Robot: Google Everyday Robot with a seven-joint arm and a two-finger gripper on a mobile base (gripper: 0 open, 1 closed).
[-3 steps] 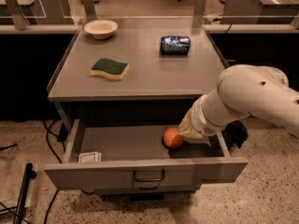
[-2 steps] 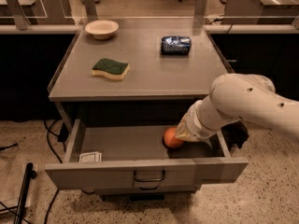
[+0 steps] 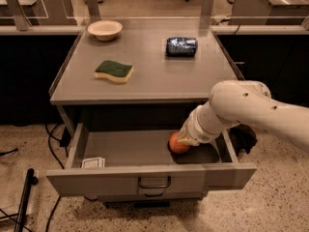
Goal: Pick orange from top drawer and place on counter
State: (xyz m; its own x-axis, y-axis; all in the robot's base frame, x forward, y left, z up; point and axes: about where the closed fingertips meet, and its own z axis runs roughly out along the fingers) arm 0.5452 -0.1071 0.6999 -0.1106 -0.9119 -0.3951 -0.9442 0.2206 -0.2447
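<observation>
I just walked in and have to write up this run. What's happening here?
The robot's single arm is reaching down into the open top drawer. Its gripper is right against the orange on the drawer's right side. It does not have hold of the orange yet. The orange is not yet on the counter, which carries a sponge, a bowl and a blue packet.

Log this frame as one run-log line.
phase: reach | gripper: inside open grey metal top drawer, at small round orange fruit | flat grey counter: fruit not yet placed
</observation>
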